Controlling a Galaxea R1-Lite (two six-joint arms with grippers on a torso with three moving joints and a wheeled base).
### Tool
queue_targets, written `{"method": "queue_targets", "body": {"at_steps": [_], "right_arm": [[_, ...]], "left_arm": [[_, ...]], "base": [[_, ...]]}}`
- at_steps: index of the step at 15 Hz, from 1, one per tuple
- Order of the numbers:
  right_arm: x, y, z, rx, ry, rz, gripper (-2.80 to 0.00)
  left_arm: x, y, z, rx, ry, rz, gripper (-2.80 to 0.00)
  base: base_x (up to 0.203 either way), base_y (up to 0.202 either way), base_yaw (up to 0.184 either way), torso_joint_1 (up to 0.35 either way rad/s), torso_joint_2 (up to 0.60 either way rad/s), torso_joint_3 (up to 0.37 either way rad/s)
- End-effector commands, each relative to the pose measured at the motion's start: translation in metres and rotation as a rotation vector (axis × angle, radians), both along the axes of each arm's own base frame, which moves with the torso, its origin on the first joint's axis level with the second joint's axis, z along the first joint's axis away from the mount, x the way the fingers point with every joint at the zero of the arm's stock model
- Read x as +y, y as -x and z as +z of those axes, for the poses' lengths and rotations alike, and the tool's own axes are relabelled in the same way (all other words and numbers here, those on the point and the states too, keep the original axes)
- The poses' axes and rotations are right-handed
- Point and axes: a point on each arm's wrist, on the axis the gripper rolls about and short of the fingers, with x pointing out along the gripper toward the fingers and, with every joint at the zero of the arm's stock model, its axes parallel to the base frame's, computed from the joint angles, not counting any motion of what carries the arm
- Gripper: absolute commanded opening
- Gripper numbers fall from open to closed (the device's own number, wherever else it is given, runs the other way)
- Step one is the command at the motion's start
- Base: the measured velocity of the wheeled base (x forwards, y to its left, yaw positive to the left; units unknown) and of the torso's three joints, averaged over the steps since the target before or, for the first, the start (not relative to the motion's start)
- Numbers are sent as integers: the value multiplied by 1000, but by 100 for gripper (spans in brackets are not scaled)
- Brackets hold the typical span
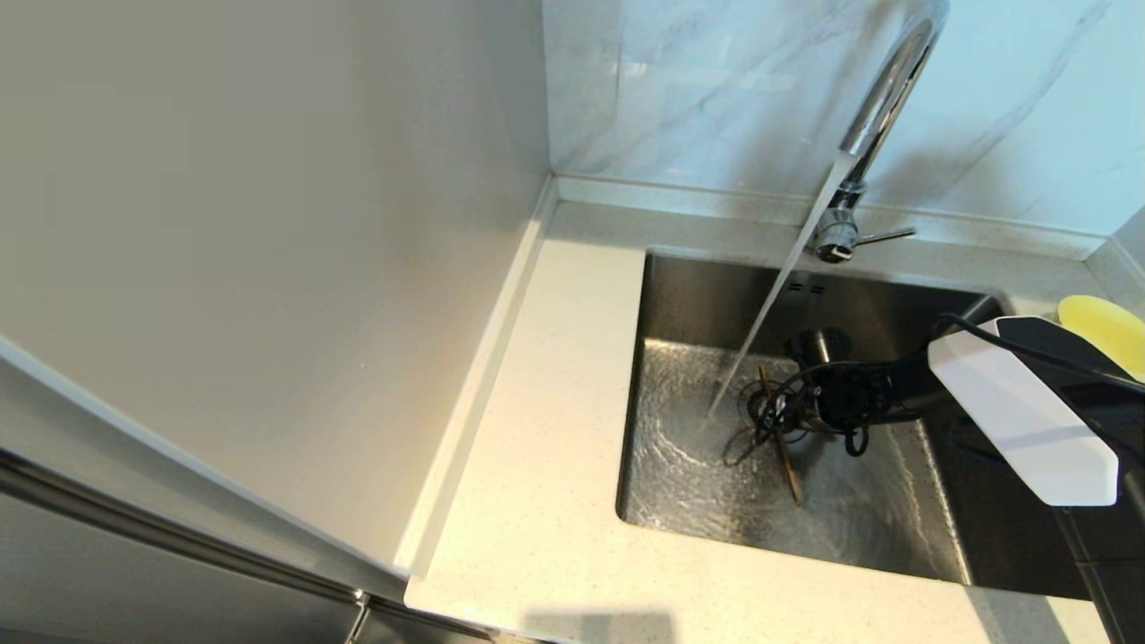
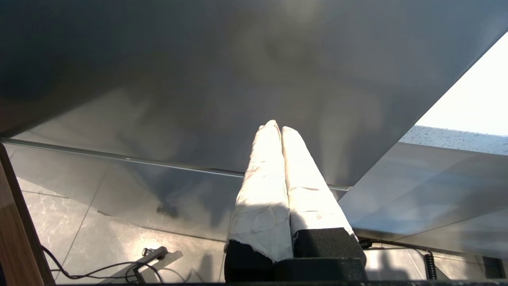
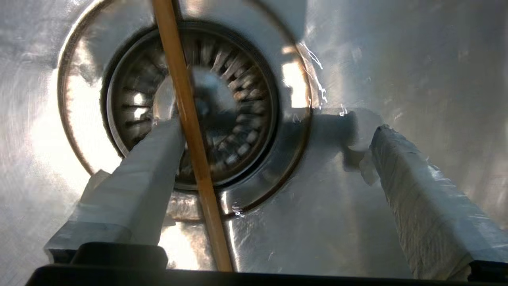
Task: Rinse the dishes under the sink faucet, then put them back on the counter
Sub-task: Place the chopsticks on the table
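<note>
The right gripper [image 3: 274,155] hung low in the square steel sink [image 1: 859,537], fingers spread, one touching the thin brown wooden chopstick [image 3: 190,131] lying across the round drain strainer [image 3: 234,99], probably to pinch it; the left gripper [image 2: 279,129], pressed together, sat parked in front of the grey panel left of the bench

head: high above the sink [image 1: 805,501], facing down | right wrist: close over the sink's drain strainer [image 3: 190,107], shared with head | left wrist: left of the sink's counter [image 2: 452,139], facing forward and somewhat down
</note>
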Motion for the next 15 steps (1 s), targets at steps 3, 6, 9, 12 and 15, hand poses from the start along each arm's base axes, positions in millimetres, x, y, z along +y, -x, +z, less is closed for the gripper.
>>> {"method": "queue_targets", "body": {"at_steps": [3, 6, 9, 12, 15], "right_arm": [[-8, -3, 4, -16, 19, -28, 0], [-19, -3, 5, -13, 60, -66, 0], [-26, -3, 9, -21, 68, -84, 0], [-29, -3, 12, -27, 85, -103, 0], [-37, -4, 15, -28, 125, -130, 0]], "left_arm": [[0, 0, 0, 0, 0, -1, -280], [0, 0, 0, 0, 0, -1, -280], [0, 0, 0, 0, 0, 0, -280], [0, 0, 0, 0, 0, -1, -280], [0, 0, 0, 0, 0, -1, -280]], "base": [[0, 0, 0, 0, 0, 0], [0, 0, 0, 0, 0, 0], [0, 0, 0, 0, 0, 0], [0, 0, 0, 0, 0, 0], [0, 0, 0, 0, 0, 0]]}}
